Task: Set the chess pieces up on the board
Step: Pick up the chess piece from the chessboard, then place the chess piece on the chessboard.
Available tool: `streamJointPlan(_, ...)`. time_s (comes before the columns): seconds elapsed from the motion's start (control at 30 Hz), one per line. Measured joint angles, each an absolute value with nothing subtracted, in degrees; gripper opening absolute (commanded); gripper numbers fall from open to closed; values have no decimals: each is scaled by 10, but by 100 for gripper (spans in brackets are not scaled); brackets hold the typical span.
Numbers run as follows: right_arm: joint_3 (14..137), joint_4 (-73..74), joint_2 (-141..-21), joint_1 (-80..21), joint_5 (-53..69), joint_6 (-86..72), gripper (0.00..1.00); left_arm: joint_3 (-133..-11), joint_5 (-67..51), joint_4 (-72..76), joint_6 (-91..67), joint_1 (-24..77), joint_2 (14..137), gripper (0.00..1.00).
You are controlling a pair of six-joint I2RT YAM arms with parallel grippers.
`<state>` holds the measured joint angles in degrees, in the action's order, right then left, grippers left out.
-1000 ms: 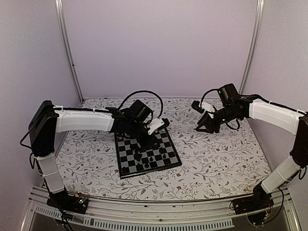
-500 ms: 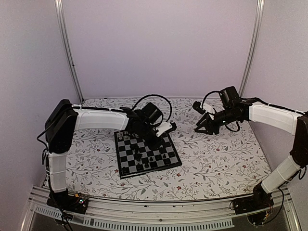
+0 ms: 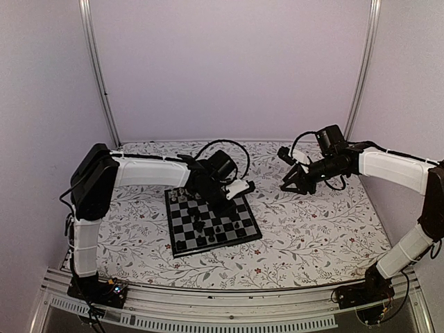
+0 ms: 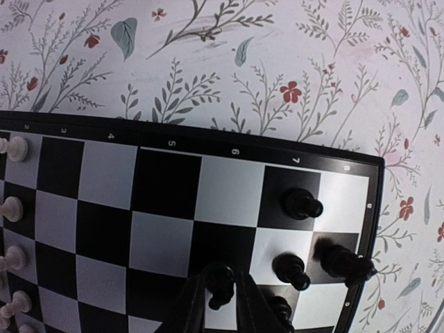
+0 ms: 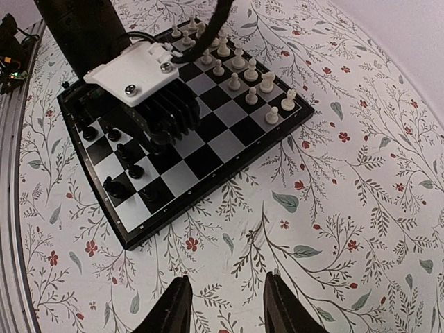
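The board lies on the floral table; it also shows in the left wrist view and right wrist view. White pieces stand along one side, black pieces along the other. My left gripper is closing on a black piece that stands on the board near other black pieces. In the top view the left gripper hangs over the board's far right part. My right gripper is open and empty above bare tablecloth, right of the board.
The floral tablecloth spreads around the board. White walls and two metal posts enclose the back and sides. A metal rail runs along the near edge.
My left arm has shifted a little right over the board, lowering its gripper toward the black pieces. The right gripper has barely moved.
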<state>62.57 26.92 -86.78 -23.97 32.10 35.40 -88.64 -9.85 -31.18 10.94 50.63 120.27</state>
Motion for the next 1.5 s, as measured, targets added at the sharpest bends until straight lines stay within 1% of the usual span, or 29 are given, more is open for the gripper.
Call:
streamJointPlan(0.23, 625, 269, -868, -240, 321, 354, 37, -897, -98, -320, 110, 506, 1208, 5)
streamJointPlan(0.5, 626, 269, -868, -240, 321, 354, 37, -901, -89, -341, 104, 506, 1187, 2)
streamJointPlan(0.57, 625, 269, -868, -240, 321, 354, 37, -895, -85, -344, 99, 506, 1161, 2)
streamJointPlan(0.7, 625, 269, -872, -240, 321, 356, 37, -860, -81, -346, 81, 506, 1060, 2)
streamJointPlan(0.87, 625, 269, -877, -240, 321, 356, 36, -793, -70, -349, 45, 507, 940, 2)
streamJointPlan(0.97, 625, 269, -882, -240, 321, 356, 37, -742, -61, -357, 21, 512, 898, 2)
streamJointPlan(1.23, 625, 269, -888, -240, 321, 356, 36, -637, -41, -393, -38, 533, 864, 2)
streamJointPlan(1.5, 625, 269, -891, -240, 321, 356, 36, -604, -30, -404, -78, 538, 860, 3)
